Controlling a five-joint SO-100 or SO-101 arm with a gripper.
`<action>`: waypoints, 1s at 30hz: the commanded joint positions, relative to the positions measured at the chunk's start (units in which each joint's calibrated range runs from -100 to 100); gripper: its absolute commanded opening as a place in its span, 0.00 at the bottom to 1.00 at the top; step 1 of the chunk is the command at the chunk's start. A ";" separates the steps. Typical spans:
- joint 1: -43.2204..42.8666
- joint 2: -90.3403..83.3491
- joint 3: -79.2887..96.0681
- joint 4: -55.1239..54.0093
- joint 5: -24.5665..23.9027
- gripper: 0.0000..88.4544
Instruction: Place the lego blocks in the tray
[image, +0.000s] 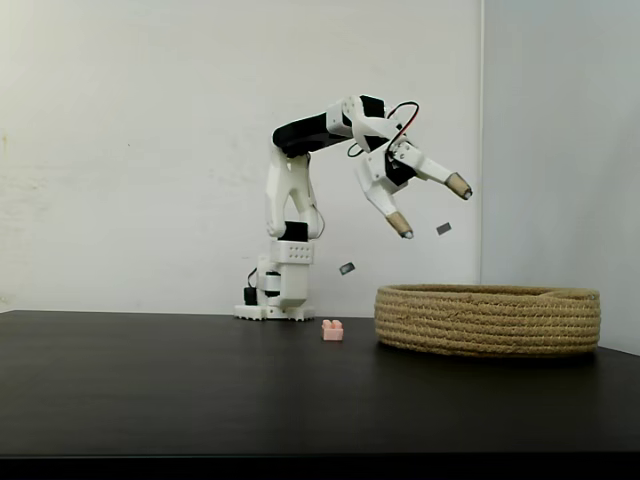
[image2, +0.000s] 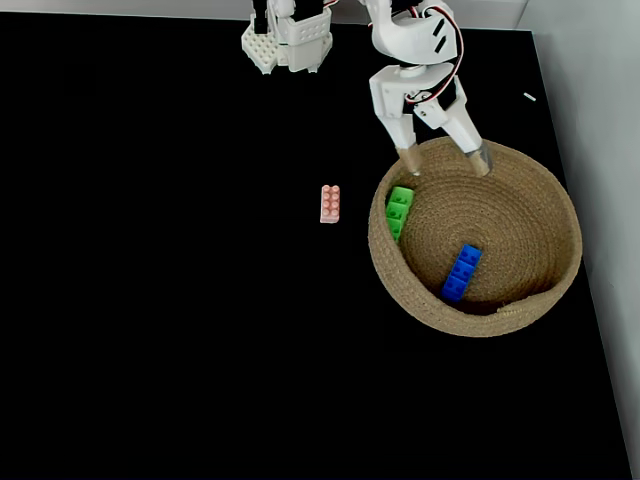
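Fixed view: table (image: 150, 390) around pink brick (image: 332, 330).

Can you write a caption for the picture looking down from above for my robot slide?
Open claw above the basket; green and blue bricks in, pink brick left on the table.

The arm (image: 300, 180) was mostly white plastic with black motor blocks at its joints and a black upper link. Red and black cables looped over the wrist. Its studded white base (image2: 262, 50) sat under the column. The gripper (image: 438, 210) had two white fingers (tan-capped fingertips (image: 399, 222)).
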 joint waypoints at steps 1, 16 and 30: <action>5.11 -3.44 1.82 6.82 6.20 0.40; 24.32 3.69 9.57 11.32 26.67 0.35; 20.61 14.35 9.85 5.07 25.25 0.37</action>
